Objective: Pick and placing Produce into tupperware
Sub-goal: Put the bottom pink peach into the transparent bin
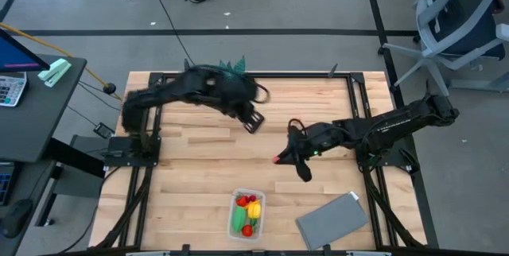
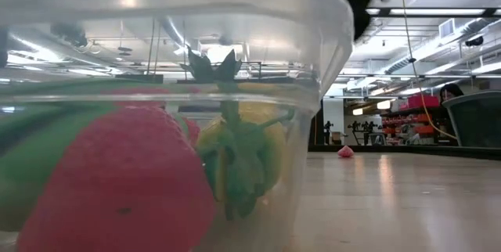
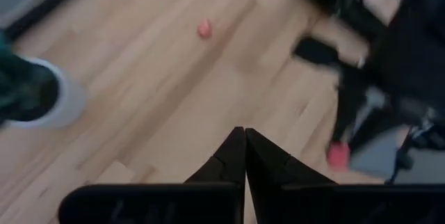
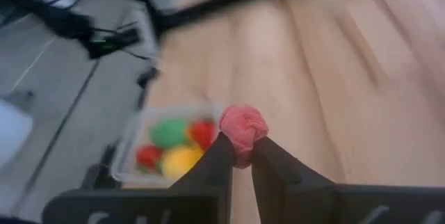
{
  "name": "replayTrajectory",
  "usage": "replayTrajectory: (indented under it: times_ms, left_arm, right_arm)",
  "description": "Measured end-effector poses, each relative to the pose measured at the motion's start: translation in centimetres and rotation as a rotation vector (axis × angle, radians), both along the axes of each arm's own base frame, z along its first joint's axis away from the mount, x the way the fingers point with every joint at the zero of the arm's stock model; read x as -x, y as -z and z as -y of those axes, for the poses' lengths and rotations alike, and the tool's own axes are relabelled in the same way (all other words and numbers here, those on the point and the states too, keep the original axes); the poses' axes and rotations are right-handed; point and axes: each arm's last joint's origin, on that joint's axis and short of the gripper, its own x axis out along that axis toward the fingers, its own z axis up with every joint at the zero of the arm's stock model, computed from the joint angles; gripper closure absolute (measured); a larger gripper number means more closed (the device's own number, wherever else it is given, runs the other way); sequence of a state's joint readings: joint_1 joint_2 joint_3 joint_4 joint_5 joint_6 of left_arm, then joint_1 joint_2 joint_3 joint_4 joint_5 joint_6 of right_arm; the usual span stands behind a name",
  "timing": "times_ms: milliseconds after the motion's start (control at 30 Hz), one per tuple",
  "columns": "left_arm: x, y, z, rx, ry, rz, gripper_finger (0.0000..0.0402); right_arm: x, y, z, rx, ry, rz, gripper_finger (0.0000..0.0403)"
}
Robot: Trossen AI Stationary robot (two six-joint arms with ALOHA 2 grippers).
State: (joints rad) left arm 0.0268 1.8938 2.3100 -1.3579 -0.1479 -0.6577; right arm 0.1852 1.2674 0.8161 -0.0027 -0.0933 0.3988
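currently the right gripper (image 4: 242, 156) pinches a pink produce piece (image 4: 243, 129) only at its fingertips, well apart from the tupperware (image 1: 246, 214) at the near table edge, so it may slip loose in transit; left gripper (image 3: 245, 156) moves closed near the plant (image 1: 231, 67).

The pale butcher-block wooden desk (image 1: 207, 168) looks smooth with a soft sheen. The small clear plastic tupperware box (image 2: 313, 64) is glossy and see-through. The pink toy fruit (image 4: 243, 128) has a wrinkled matt skin. The flat grey rectangular sheet (image 1: 332, 220) looks matt.
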Motion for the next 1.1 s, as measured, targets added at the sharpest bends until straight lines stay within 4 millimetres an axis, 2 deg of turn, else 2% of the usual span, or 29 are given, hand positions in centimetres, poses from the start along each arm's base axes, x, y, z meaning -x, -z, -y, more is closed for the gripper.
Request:
replayTrajectory:
  times_ms: [100,200,267,367,467,633,800,900,1100]
  left_arm:
    - [2.8,-2.7,-0.2,-0.062,-0.052,0.077,0.0387]
    - [5.2,-4.7,-0.4,-0.164,-0.116,0.136,0.0394]
    - [6.6,-5.7,-0.6,-0.213,-0.166,0.172,0.0396]
    - [8.0,-6.7,-0.7,-0.236,-0.198,0.204,0.0391]
    - [8.2,-6.8,-0.6,-0.235,-0.198,0.206,0.0376]
    - [8.2,-6.2,-0.6,-0.236,-0.194,0.142,0.0362]
    - [7.6,-5.1,-0.6,-0.199,-0.238,0.083,0.0370]
    - [7.3,-4.9,-0.4,-0.175,-0.258,0.083,0.0380]
    - [6.9,-4.8,0.5,-0.158,-0.250,0.096,0.0395]
  right_arm:
    - [-1.9,-2.1,-0.9,0.103,-0.070,0.068,0.0364]
    - [-4.9,-3.6,-1.7,0.166,-0.124,0.119,0.0365]
    - [-7.3,-3.8,-2.4,0.169,-0.192,0.129,0.0363]
    - [-10.3,-2.9,-4.1,0.196,-0.305,0.060,0.0356]
    - [-12.1,-0.7,-5.8,0.230,-0.371,-0.095,0.0354]
    - [-13.1,4.2,-8.5,0.267,-0.442,-0.285,0.0355]
    - [-13.2,7.3,-10.5,0.314,-0.490,-0.347,0.0346]
    - [-13.1,8.2,-11.1,0.370,-0.489,-0.356,0.0332]
    - [-13.1,8.2,-11.1,0.422,-0.468,-0.347,0.0274]
